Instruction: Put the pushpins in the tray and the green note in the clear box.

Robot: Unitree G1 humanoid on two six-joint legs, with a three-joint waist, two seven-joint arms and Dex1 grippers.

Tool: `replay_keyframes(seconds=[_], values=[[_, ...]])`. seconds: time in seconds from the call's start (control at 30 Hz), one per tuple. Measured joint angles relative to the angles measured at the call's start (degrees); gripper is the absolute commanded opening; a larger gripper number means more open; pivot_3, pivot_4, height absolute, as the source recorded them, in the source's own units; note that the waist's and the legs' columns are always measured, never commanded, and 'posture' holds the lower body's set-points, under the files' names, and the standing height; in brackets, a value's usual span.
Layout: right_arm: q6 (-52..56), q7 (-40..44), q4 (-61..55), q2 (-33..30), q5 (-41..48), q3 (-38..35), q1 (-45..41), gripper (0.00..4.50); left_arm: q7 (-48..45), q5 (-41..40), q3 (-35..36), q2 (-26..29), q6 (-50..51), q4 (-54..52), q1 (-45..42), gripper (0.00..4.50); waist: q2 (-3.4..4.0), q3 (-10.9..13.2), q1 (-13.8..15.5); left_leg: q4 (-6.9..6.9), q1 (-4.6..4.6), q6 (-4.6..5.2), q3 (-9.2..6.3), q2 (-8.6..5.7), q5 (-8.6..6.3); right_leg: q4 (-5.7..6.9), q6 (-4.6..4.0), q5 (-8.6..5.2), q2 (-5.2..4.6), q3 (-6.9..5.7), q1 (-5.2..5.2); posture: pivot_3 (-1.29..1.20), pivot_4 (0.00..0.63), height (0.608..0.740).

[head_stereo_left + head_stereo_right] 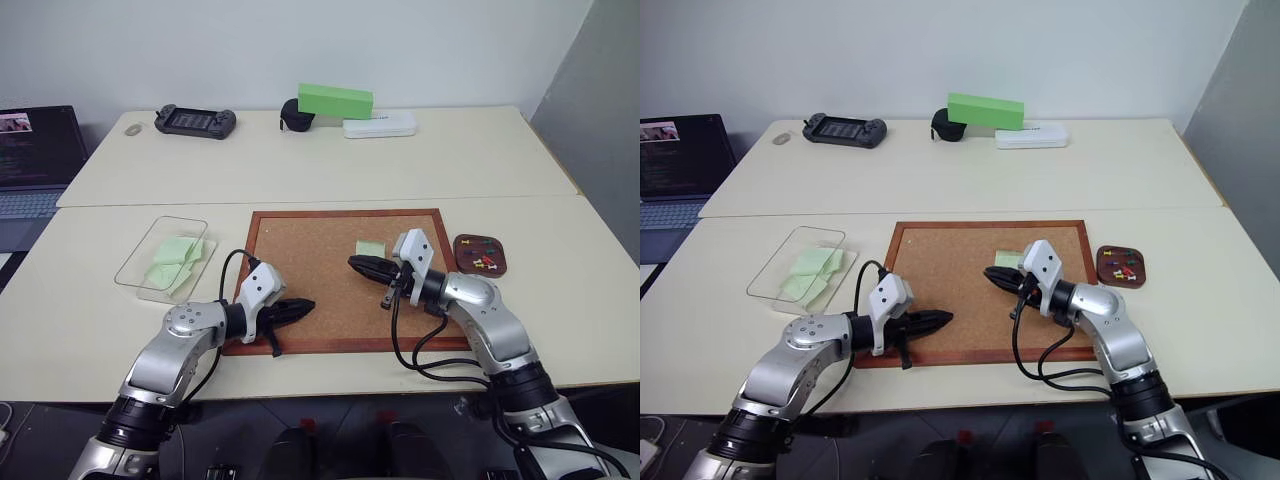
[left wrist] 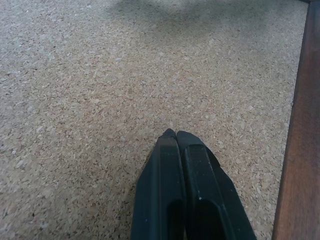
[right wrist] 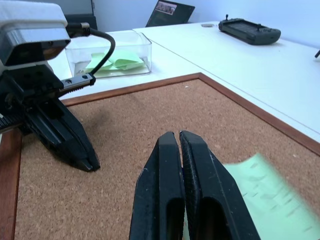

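Right wrist view shows our right gripper (image 3: pixel 179 137) with jaws pressed together just beside the green note (image 3: pixel 265 195) on the corkboard (image 1: pixel 320 255), so any pin must be carried level to the tray (image 1: pixel 480 254).

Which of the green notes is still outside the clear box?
The single green note lying on the corkboard, just beyond the right end effector. The other green notes already sit inside the clear box.
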Motion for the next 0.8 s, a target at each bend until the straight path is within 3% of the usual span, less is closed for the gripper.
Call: replay_keyframes(seconds=[0.13, 0.23, 0.43, 0.6, 0.7, 0.8], values=[[-0.73, 0.72, -0.01, -2.85, -0.89, 0.04, 0.0, 0.05, 1.32, -2.27, 1.66, -2.55, 4.03, 0.02, -0.19, 0.0, 0.0, 0.01, 0.28, 0.03, -0.02, 0.0, -0.01, -0.07, 0.0, -0.01, 0.0, 0.0, -0.01, -0.05, 0.01, 0.0, 0.15, 0.74], [-3.12, 1.64, -0.27, -4.8, -2.48, 0.31, 0.03, 0.0, 4.7, -8.62, 5.11, -6.79, 13.28, 0.66, -1.91, 0.47, -0.19, 0.12, 0.33, 0.08, -0.07, 0.0, -0.03, -0.04, 0.0, 0.01, 0.04, 0.02, 0.0, -0.06, 0.01, 0.0, 0.15, 0.74], [-9.91, 4.77, -1.67, -9.56, -5.9, 1.93, 1.22, 0.0, 15.17, -33.28, 23.86, -14.27, 44.28, 5.35, -11.6, 1.65, -0.68, 0.52, -0.22, 0.09, -0.19, -0.06, -0.11, 0.06, 0.04, 0.12, 0.05, 0.02, 0.08, -0.15, -0.2, 0.0, 0.15, 0.74], [-16.0, 7.25, -2.34, -11.7, -7.54, 3.66, 1.67, 0.0, 23.66, -43.53, 32.51, -18.29, 58.15, 8.45, -15.08, 2.61, -0.81, 0.6, -0.16, 0.08, -0.22, -0.43, -0.09, 0.0, 0.22, 0.03, 0.05, 0.02, 0.01, -0.14, -0.21, 0.0, 0.15, 0.74], [-19.25, 8.06, -2.69, -12.35, -8.65, 4.37, 1.63, 0.0, 27.53, -45.71, 34.23, -20.16, 62.08, 8.85, -15.55, 3.18, -0.95, 0.68, -0.06, 0.09, -0.24, -0.67, -0.1, -0.01, 0.33, 0.01, 0.05, 0.02, -0.02, -0.14, -0.2, 0.0, 0.15, 0.74], [-24.56, 9.1, -3.22, -13.15, -10.19, 5.78, 1.43, 0.0, 32.32, -47.38, 37.07, -23.76, 66.37, 10.37, -16.55, 3.18, -0.98, 0.69, 0.03, 0.09, -0.24, -0.8, -0.12, -0.01, 0.4, 0.02, 0.05, 0.02, -0.02, -0.16, -0.18, 0.0, 0.15, 0.74]])
